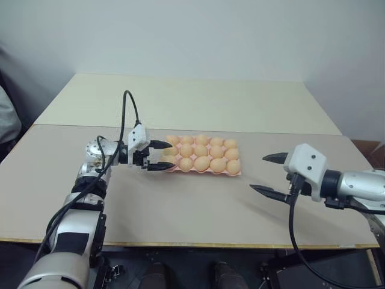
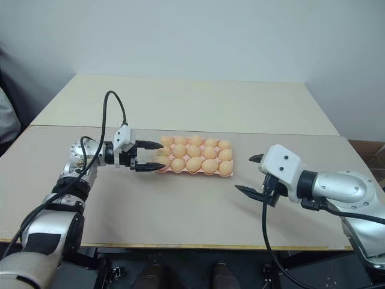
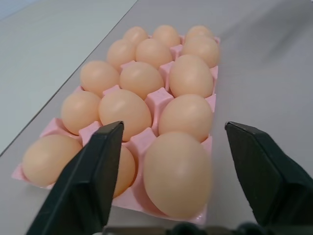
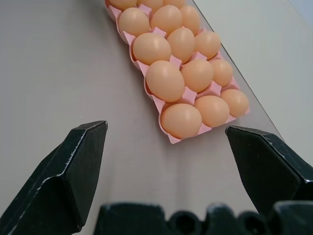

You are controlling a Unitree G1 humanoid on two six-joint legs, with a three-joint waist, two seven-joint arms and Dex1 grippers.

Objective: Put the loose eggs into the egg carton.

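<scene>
**With every visible cell filled, both grippers stand open**

While the pink egg carton sits mid-table, tan eggs fill every cell that shows — three rows of five. At its left end the left gripper points level at the carton, fingers apart with nothing between them. Well off to the right, the right gripper hovers over the bare table, jaws spread wide and empty.

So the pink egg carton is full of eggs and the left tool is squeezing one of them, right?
Not quite. The pink egg carton is full of eggs, but the left tool is open. In the left wrist view its fingers stand apart on either side of the nearest egg, with gaps showing.
</scene>
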